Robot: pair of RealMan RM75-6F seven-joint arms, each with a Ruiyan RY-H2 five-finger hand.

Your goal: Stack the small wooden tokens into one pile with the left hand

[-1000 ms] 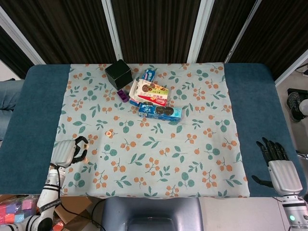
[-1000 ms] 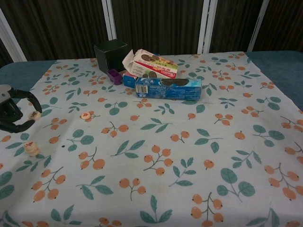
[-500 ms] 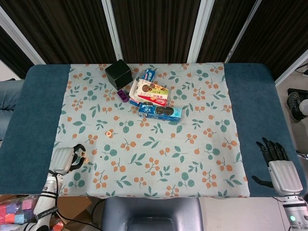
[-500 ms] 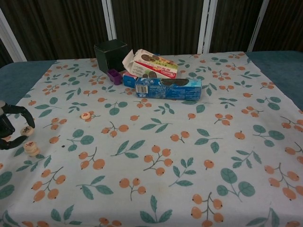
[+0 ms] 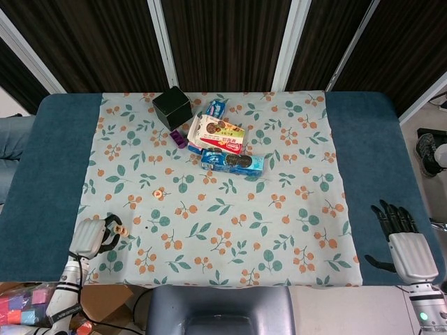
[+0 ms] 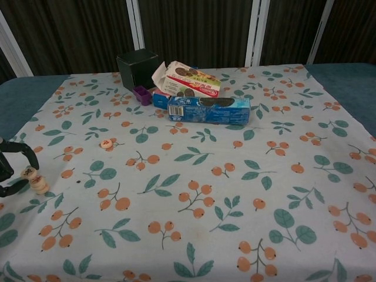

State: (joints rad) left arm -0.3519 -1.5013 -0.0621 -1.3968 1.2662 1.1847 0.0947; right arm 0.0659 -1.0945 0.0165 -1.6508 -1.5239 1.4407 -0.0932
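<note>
the left hand (image 6: 9, 167) pinches a wooden token (image 6: 27, 173) over the token pile (image 6: 39, 184) at 8 o'clock; labels unreadable. right hand (image 5: 404, 241) released, its fingers apart.

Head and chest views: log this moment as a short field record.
left hand: at the cloth's near left edge, fingers around a token over the small token pile
loose token: alone on the floral cloth, apart from the pile
right hand: held open above the blue table
clutter: black box, cookie boxes at the far side

Dark slatted wall (image 5: 223, 42), white posts (image 5: 288, 43)
</note>
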